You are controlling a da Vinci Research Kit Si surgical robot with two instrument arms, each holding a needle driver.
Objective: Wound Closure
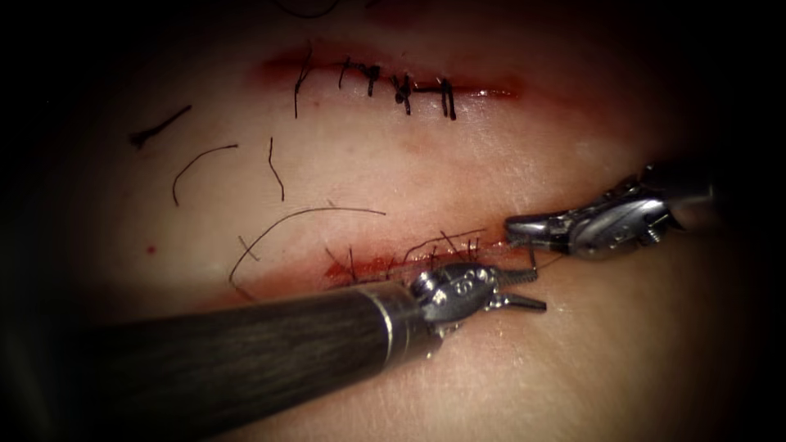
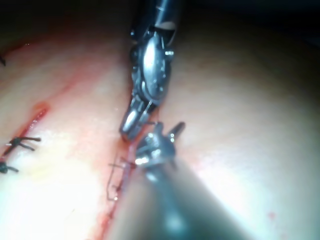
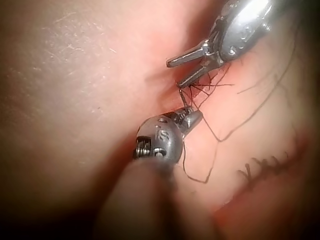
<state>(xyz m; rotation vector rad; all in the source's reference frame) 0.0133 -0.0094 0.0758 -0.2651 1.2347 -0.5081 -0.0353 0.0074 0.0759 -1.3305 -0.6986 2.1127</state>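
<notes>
endoscope: left tool (image 1: 524,288) jaws parted, empty, at the near cut (image 1: 385,263); right tool (image 1: 517,229) shut, seemingly on the needle (image 1: 532,260) at the cut's right end. left wrist: same gape. right wrist: thread (image 3: 235,122) slack, could snag the parted jaws.
</notes>
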